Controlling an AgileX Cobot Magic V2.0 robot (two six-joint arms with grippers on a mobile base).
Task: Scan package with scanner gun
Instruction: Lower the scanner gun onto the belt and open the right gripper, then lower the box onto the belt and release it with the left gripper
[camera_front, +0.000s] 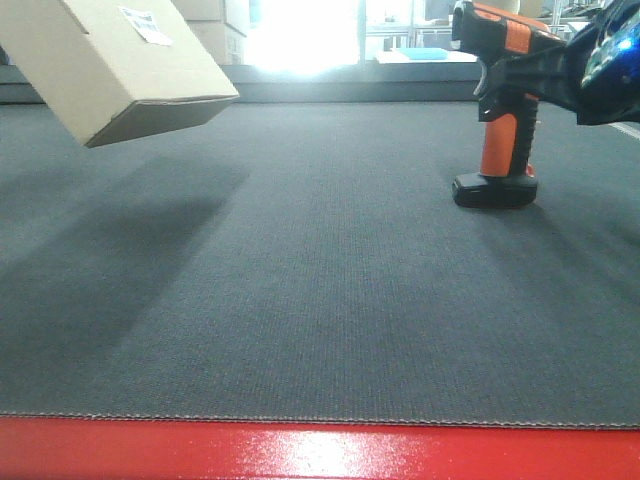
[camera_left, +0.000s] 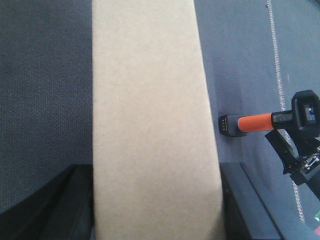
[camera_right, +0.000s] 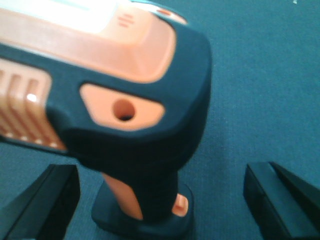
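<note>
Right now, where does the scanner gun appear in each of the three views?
Front view: scanner gun upper right, standing on the mat.
Left wrist view: right edge, beside the package.
Right wrist view: fills the frame, between the right gripper fingers.
Shared landmark: its orange handle.

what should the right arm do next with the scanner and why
Probably close the right gripper on the scanner gun. In the right wrist view its fingers sit apart on either side of the handle, and the gun stands on its base on the mat. The left gripper already holds the package tilted in the air, so only the scanner needs grasping.
</note>
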